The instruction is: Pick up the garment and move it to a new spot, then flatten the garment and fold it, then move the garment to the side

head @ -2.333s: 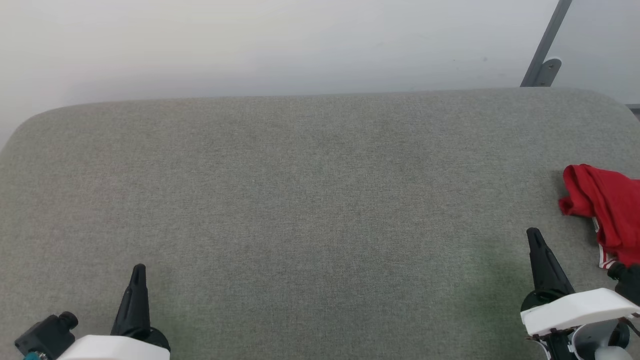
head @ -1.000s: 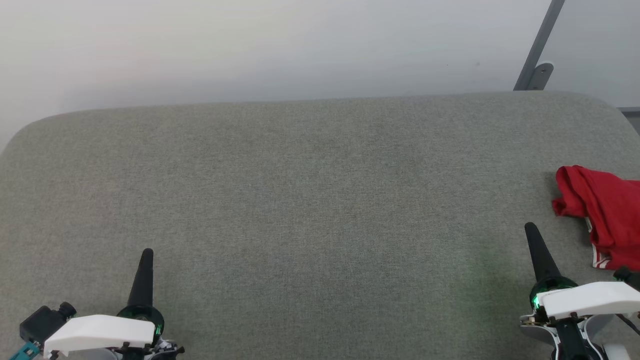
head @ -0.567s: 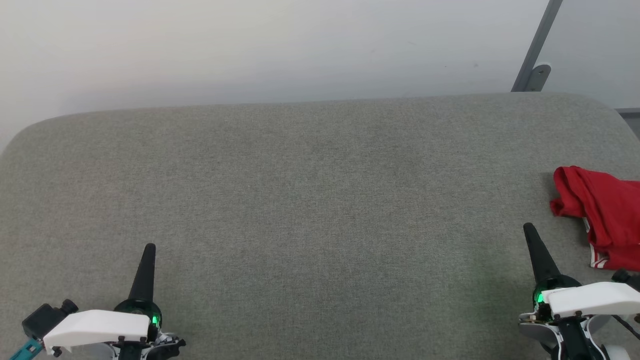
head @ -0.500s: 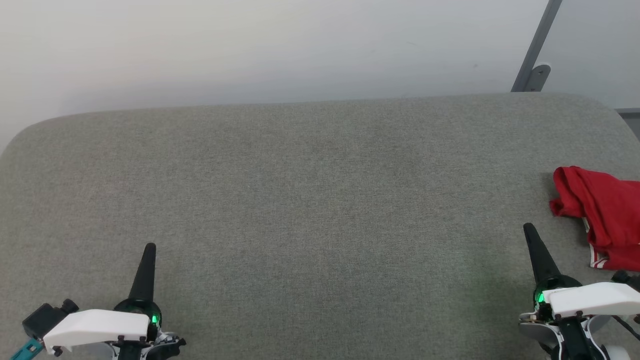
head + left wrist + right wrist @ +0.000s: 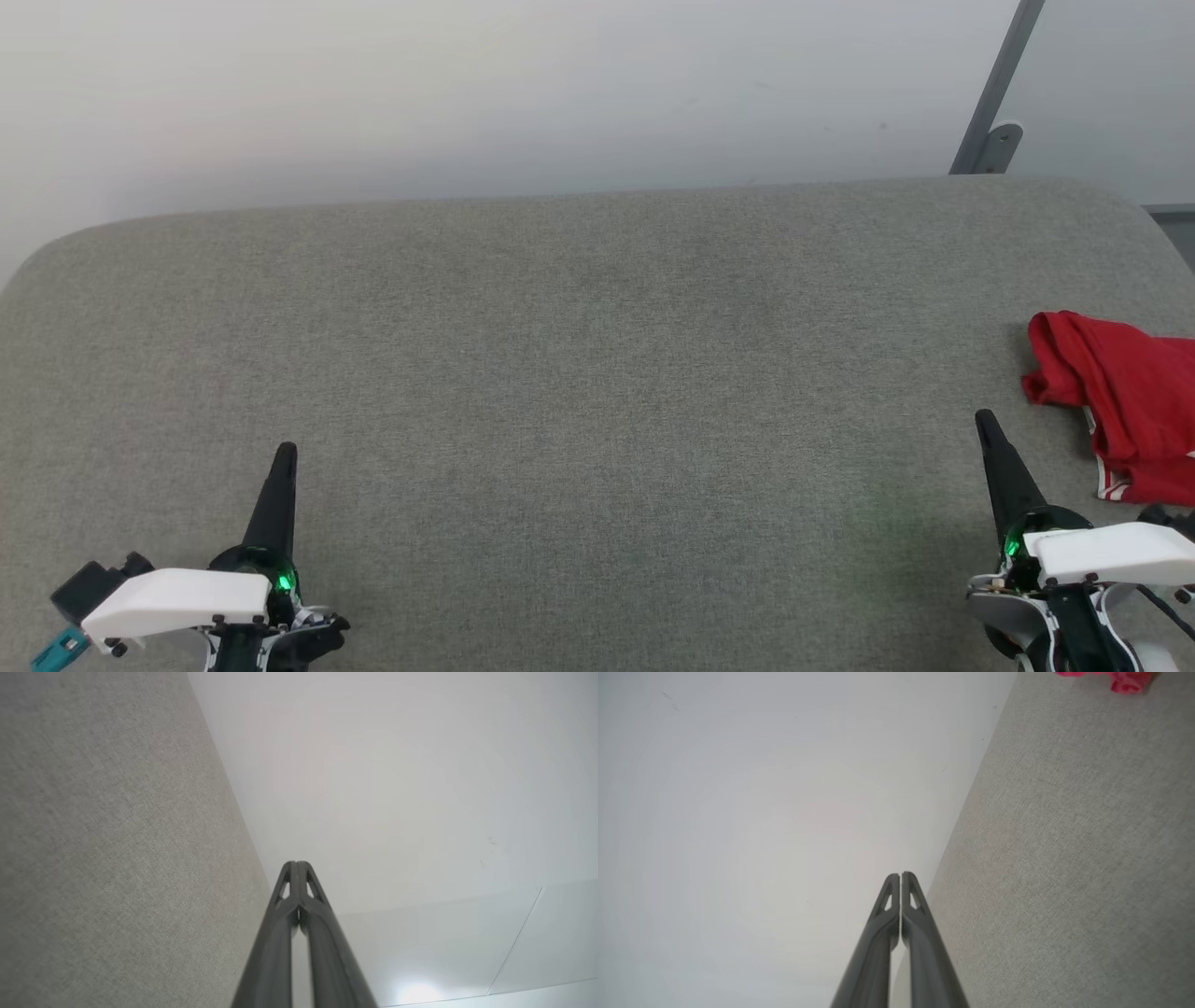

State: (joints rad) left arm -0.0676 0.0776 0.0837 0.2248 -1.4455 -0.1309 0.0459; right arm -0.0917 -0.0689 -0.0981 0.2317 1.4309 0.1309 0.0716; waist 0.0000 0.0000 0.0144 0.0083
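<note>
The garment (image 5: pixel 1125 401) is a loosely folded red bundle with a red-and-white striped edge, lying at the far right of the grey padded table (image 5: pixel 579 373) and cut off by the head view's right edge. A strip of it (image 5: pixel 1108 677) shows at the top right of the right wrist view. My right gripper (image 5: pixel 983 420) is shut and empty, hovering just left of and nearer than the bundle, apart from it. In its wrist view the two fingers (image 5: pixel 900 877) press together. My left gripper (image 5: pixel 288 452) is shut and empty at the lower left, fingers (image 5: pixel 295 865) closed.
A pale wall rises behind the table's far edge. A grey metal post with a bracket (image 5: pixel 991 140) stands at the back right corner. The table's broad grey surface stretches between the two grippers.
The head camera has drifted slightly, so the whole scene sits a little lower and further left. Both grippers have crept a short way forward over the table. The garment has not moved.
</note>
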